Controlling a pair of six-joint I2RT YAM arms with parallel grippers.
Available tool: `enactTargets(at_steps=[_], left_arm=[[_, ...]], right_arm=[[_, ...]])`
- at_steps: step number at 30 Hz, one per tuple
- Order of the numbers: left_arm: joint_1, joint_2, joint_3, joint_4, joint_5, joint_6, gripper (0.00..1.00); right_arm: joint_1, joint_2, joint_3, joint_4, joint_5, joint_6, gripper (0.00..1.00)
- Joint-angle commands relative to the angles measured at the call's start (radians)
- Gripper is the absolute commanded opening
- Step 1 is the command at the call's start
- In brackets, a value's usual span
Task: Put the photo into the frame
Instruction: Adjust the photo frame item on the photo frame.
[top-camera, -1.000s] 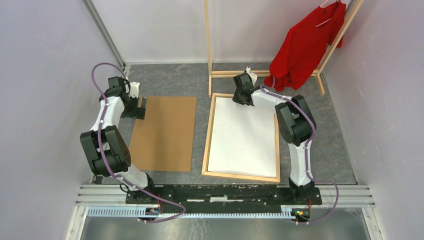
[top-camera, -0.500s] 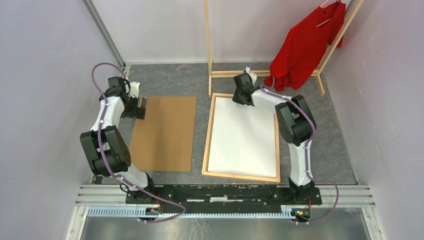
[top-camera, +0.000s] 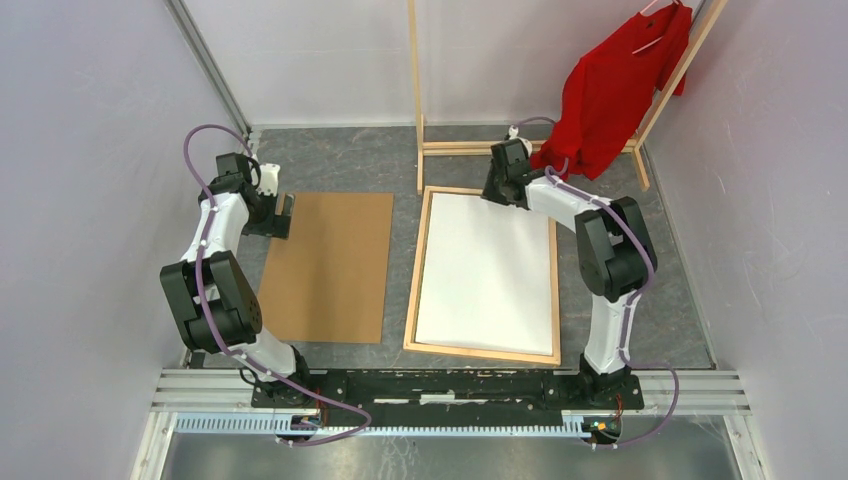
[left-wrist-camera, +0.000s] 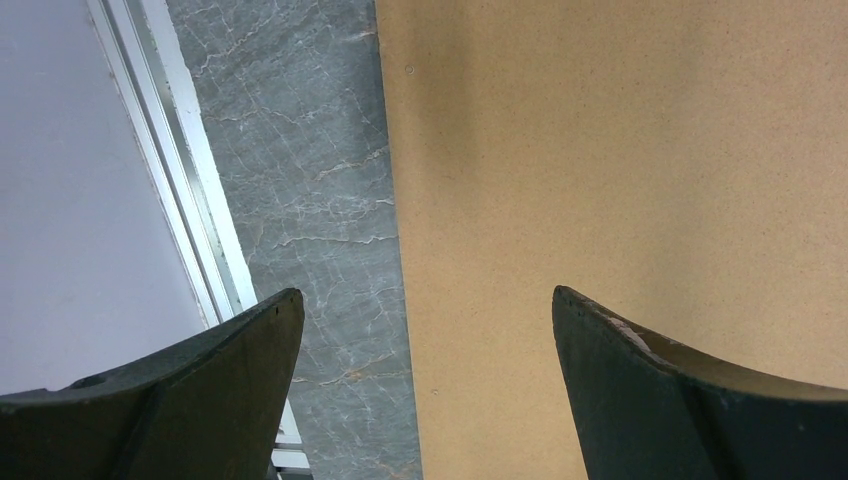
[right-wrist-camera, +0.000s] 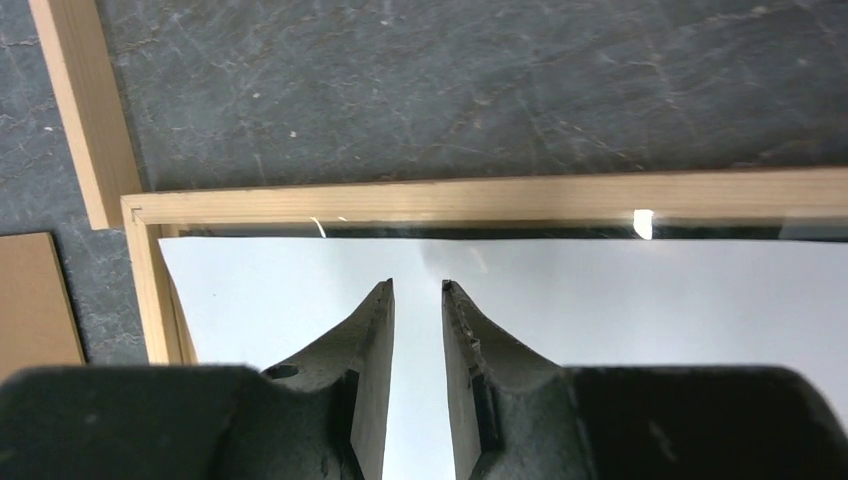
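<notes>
Right tool (right-wrist-camera: 418, 285): narrow gap, nothing between the fingers, poised over the far edge of the photo (top-camera: 487, 270). Photo lies white side up inside the frame (top-camera: 480, 352), right of the worktop (top-camera: 340, 160) centre. Left tool (left-wrist-camera: 425, 292): spread wide, empty, above the far left corner of the brown backing board (top-camera: 330, 265).

backing board (top-camera: 325, 266) lying flat; red shirt (top-camera: 612, 95) on wooden rack (top-camera: 415, 90)

The photo (top-camera: 487, 270): printed side hidden (far corner behind right arm (top-camera: 575, 205))
</notes>
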Motion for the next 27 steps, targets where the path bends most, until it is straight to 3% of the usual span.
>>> enactTargets(at_steps=[1,7,12,19,27], left_arm=[[-0.002,-0.012,0.02,0.031,-0.013,0.039,1.0],[-0.002,-0.012,0.023,0.025,-0.012,0.037,1.0],[-0.002,-0.009,0.019,0.023,-0.001,0.035,1.0],[-0.014,0.0,0.005,0.019,0.037,0.033,1.0],[-0.207,-0.031,-0.015,0.018,0.033,0.022,1.0]], right_arm=[[-0.039,-0.083,-0.058,-0.008,0.022,-0.043,0.29],[-0.106,-0.086,-0.094,0.001,0.034,-0.061,0.28],[-0.112,-0.018,-0.03,-0.043,0.048,-0.087,0.27],[-0.112,0.024,-0.059,-0.04,0.053,-0.091,0.24],[-0.113,0.023,-0.047,-0.053,0.06,-0.11,0.24]])
